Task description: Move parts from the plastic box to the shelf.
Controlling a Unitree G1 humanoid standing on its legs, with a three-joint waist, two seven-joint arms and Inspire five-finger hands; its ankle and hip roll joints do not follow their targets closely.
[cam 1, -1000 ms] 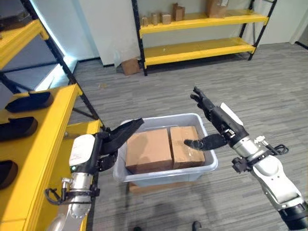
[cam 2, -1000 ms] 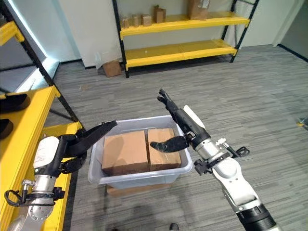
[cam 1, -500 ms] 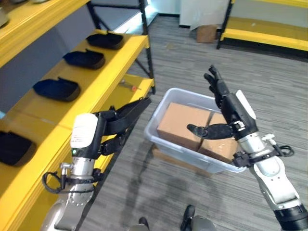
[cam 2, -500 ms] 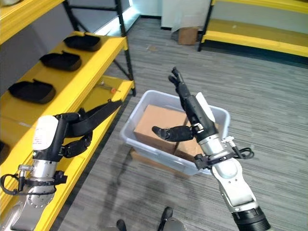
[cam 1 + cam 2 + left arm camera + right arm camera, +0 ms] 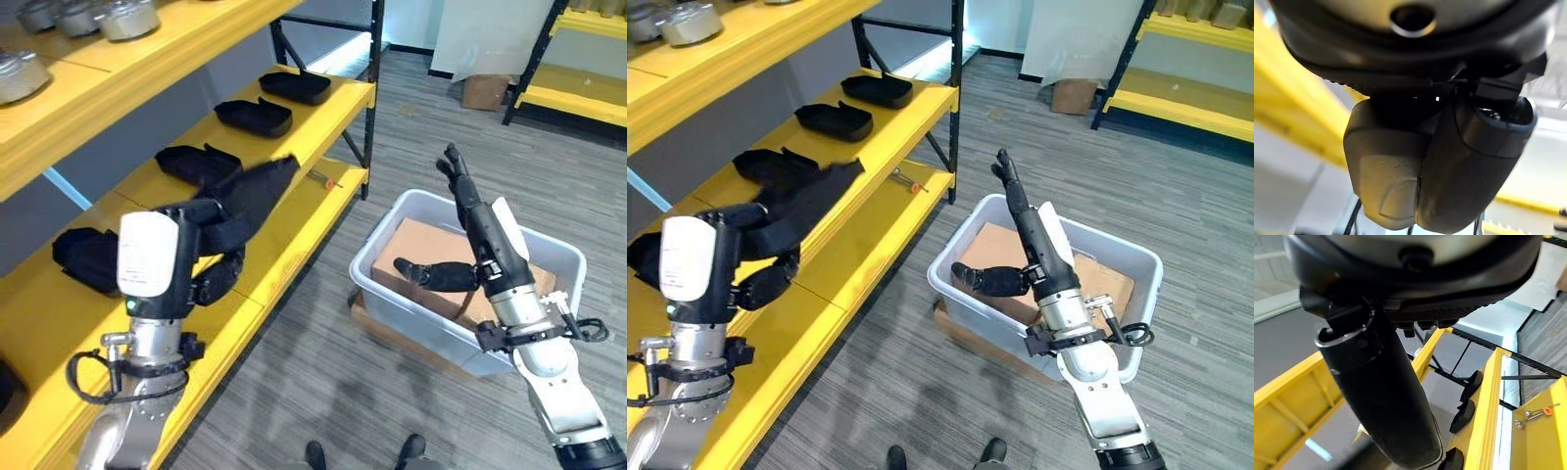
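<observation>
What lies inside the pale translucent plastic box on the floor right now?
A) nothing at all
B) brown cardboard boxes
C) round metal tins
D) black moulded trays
B: brown cardboard boxes fill the pale translucent plastic box; the open right robot hand is raised above them and holds nothing, while black moulded trays sit on the yellow shelf.

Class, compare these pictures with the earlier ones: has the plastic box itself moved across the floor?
No. The plastic box sits on the same flat cardboard on the floor, with the same cardboard boxes inside; the camera turned towards the yellow shelf.
</observation>
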